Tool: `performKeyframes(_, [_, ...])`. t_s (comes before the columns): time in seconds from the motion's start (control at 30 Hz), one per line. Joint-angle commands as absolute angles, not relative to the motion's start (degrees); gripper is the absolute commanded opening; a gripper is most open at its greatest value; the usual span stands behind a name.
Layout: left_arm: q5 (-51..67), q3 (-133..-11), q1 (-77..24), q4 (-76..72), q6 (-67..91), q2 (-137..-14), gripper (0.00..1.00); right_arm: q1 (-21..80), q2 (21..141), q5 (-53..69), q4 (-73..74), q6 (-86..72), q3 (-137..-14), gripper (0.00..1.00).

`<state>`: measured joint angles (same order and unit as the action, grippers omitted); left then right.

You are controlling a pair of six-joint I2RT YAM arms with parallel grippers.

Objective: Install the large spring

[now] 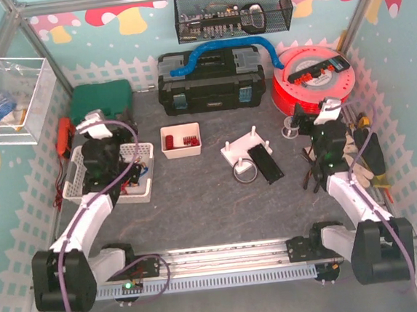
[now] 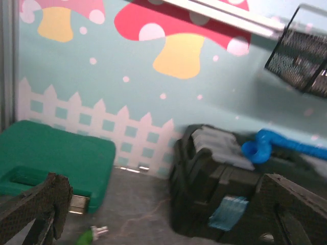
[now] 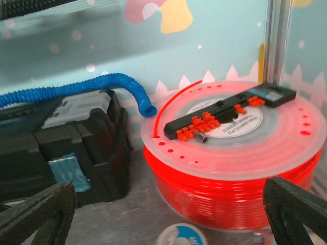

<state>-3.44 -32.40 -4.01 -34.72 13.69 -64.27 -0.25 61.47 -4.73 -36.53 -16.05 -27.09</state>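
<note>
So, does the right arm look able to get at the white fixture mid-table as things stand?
Probably yes: the right gripper is open and holds nothing, and only a small tape roll lies between it and the white fixture.

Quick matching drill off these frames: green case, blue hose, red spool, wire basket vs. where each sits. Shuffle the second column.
Things:
1. green case
2. blue hose
3. red spool
4. wire basket

Places:
A. hung on the back wall
B. back right corner
C. lying across the top of the black toolbox
D. back left corner

Pairs: 1-D, 2-C, 3-B, 4-A
</note>
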Motion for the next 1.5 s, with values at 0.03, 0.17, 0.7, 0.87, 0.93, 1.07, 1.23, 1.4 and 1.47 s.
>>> performKeyframes(0.03, [-1.0,-36.5,-4.2,-10.6,28.8,-57.7,0.99,0.0,60.6,0.2,-7.5,-30.0,-34.8,0.99])
performKeyframes(0.17, [10.5,-31.0,-3.9,-17.0,36.8,-54.1,0.99,-0.1,63.5,8.2,-3.0,-28.0,-36.7,0.98])
performKeyframes(0.7, [8.1,-29.8,-27.4,-19.9,29.1,-59.0,0.99,13.3,71.7,6.0,7.0,-23.4,-38.8,0.72])
performKeyframes(0.87, [6.4,-30.0,-32.2,-20.0,26.3,-62.9,0.99,18.1,70.1,4.6,9.1,-32.2,-37.1,0.54])
performKeyframes(0.93, [6.4,-29.0,-33.0,-21.4,26.3,-64.2,0.99,19.9,68.2,4.1,7.9,-38.0,-35.1,0.51])
performKeyframes(1.07, [5.4,-27.4,-35.3,-23.7,24.6,-66.8,0.99,23.6,66.6,0.3,10.4,-50.0,-33.1,0.45])
performKeyframes(1.23, [-2.9,-27.1,-39.0,-25.5,17.7,-69.1,0.99,28.4,70.3,-0.5,13.0,-59.2,-33.3,0.44])
performKeyframes(1.4, [-4.9,-25.5,-39.3,-25.9,16.3,-65.3,0.99,33.4,73.4,-4.6,15.4,-63.8,-34.7,0.43])
performKeyframes(1.47, [-7.2,-24.5,-39.4,-26.0,15.8,-62.9,0.99,34.6,74.4,-5.7,15.5,-65.7,-34.8,0.42])
